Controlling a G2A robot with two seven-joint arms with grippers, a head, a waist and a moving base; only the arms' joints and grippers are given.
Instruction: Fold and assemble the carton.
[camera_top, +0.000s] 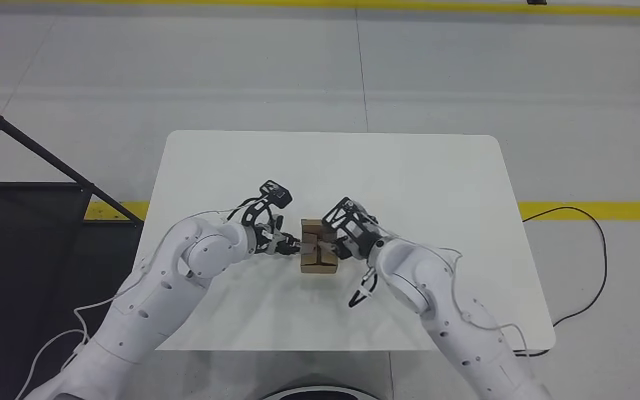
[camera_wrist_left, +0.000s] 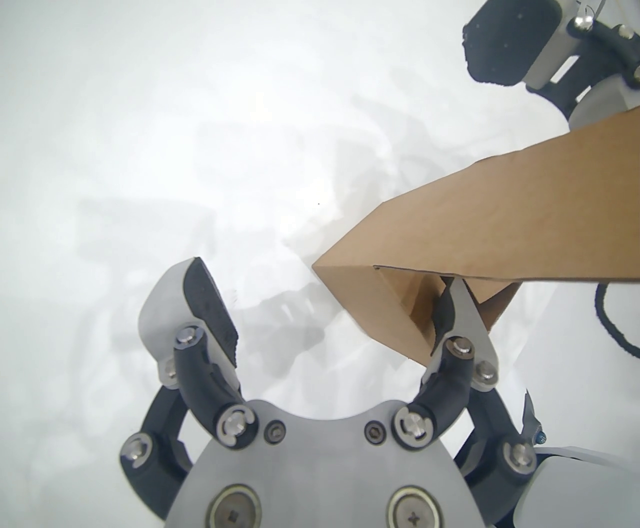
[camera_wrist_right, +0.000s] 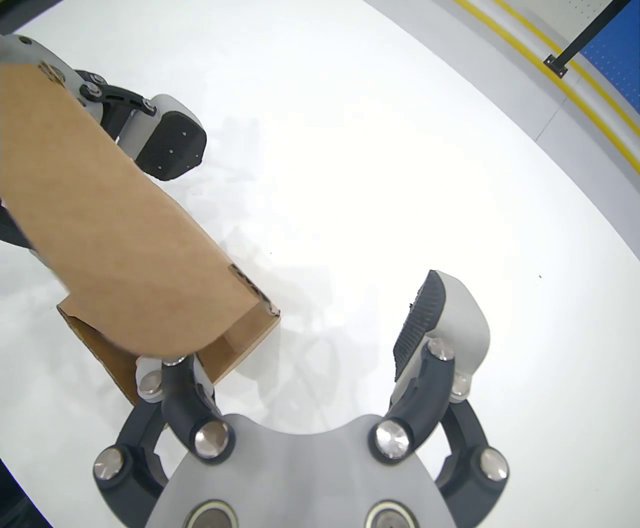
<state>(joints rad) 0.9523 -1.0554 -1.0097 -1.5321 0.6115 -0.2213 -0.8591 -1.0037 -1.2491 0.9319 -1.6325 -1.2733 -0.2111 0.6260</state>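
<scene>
- The left gripper (camera_top: 291, 241) sits just to the left of the carton, with its fingers spread wide apart. One finger (camera_wrist_left: 452, 310) is tucked into the carton's open end, under the edge of a flap. The other finger hangs free above the bare table and touches nothing.
- The carton (camera_top: 318, 258) is plain brown cardboard. It rests on the white table (camera_top: 430, 170), a little toward the robot's side of the middle, right between the two grippers. It is only partly folded: in the top view a dark gap runs across its upper side, and in the left wrist view a broad flap slants over the open end.
- The right gripper (camera_top: 335, 240) is just to the right of the carton, its fingers also well apart. One finger (camera_wrist_right: 430, 310) stands clear over the table, away from the cardboard. The other is mostly hidden behind a curved flap. It seems to touch the carton's wall, but whether it reaches inside cannot be told.
</scene>
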